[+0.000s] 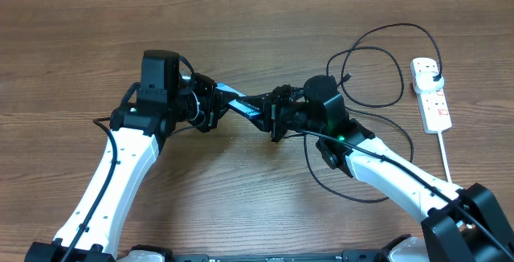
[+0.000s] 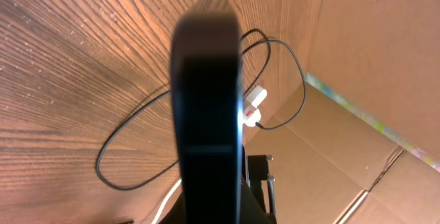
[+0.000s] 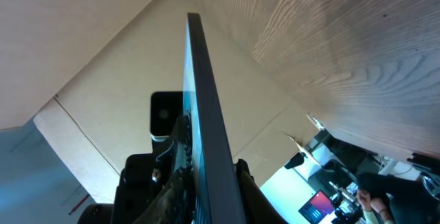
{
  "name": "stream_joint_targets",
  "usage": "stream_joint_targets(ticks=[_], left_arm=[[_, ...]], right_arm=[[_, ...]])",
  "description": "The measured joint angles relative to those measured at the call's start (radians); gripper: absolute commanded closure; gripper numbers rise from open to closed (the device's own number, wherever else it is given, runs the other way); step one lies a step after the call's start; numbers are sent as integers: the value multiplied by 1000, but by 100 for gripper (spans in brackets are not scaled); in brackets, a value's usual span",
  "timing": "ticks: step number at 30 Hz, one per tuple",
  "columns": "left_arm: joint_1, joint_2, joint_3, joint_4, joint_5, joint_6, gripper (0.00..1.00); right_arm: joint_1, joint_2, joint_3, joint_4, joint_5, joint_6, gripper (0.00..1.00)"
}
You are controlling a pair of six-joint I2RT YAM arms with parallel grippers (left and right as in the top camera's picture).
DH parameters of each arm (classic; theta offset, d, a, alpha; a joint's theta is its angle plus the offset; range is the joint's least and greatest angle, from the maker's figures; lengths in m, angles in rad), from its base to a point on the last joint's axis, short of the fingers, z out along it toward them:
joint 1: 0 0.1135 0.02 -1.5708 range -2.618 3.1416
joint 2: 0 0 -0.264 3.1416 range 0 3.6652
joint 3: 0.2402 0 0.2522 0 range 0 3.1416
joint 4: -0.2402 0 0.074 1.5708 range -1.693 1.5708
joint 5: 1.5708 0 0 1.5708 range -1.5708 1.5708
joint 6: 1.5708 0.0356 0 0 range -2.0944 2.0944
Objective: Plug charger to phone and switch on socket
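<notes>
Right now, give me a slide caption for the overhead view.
Both arms hold the phone between them; the black charger cable lies looped beside the white power strip.

Table: brown wood-grain tabletop (image 1: 241,21), bare across its far side.
Backdrop: plain tan cardboard panels (image 2: 357,162), seams showing.
Strip: pale multicoloured band (image 2: 371,122) along one panel edge.
Screen: small pink-red lit display (image 3: 317,207), distant, blurred.

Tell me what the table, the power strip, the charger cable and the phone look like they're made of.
The table looks like matte wood or laminate; grain lines show. The socket is smooth white moulded plastic. The charger has a black rubbery or plastic sheath, lying in limp loops. The phone seems glass-fronted, lit blue, in a dark frame, metal or plastic unclear.
</notes>
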Motion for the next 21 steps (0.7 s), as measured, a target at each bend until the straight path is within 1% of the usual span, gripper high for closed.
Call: stream_joint_targets(ticks=[11,14,17,21], left_arm=[[0,0,0,-2,-14,48,96],[0,0,0,-5,-21,57,96],[-2,0,0,-7,-37,76,96],[-2,1,0,-7,-57,95,96]], right_arm=[[3,0,0,-16,-15,0,79],[4,0,0,-26,-16,-1,74],[6,0,0,-37,-16,-3,73],[11,0,0,-41,-15,-3,68]])
